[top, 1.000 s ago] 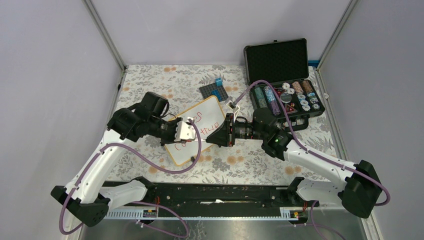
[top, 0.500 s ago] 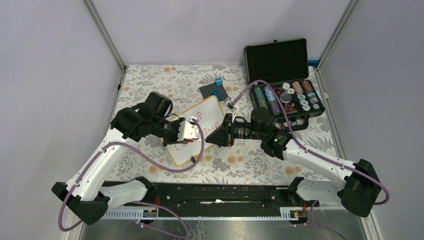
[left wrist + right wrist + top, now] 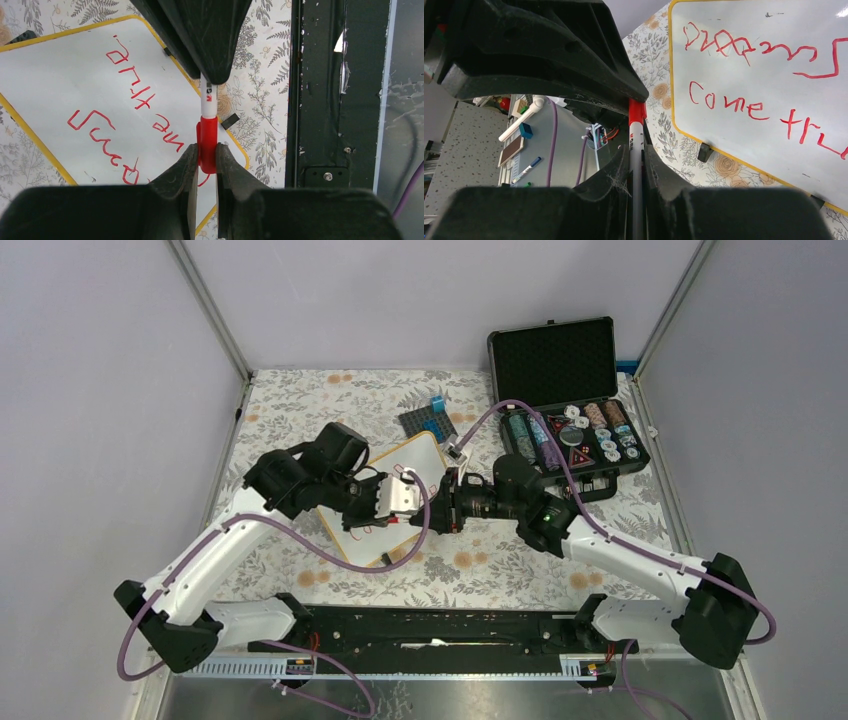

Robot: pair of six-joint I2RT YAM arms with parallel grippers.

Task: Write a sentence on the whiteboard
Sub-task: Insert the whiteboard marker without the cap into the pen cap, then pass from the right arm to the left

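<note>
**Both sets of fingers clamped on one marker above the whiteboard**

We find the left fingers clenched on the red cap of a marker. The right fingers are clenched on its white barrel from the other end. The two pairs meet nose to nose along the one pen. We can make out no gap between cap and barrel.

The pen lies roughly level, not tip down. It hangs over the right-hand edge of the whiteboard, close to one of the board's small black clip feet. We cannot tell how high above the board it hangs.

The whiteboard lies flat on the flowered surface, turned askew, its pale yellowish frame showing all round. The left arm reaches in over the board's left half and hides much of it from above.

The sentence runs across the board in red, in two lines. The upper line is loosely written. The lower one begins "Come" and goes on to "true".

Just beyond the whiteboard's far corner sits a dark grey studded baseplate with a blue brick on it. Well to the right of the whiteboard stands an open black case holding rows of chips.
</note>
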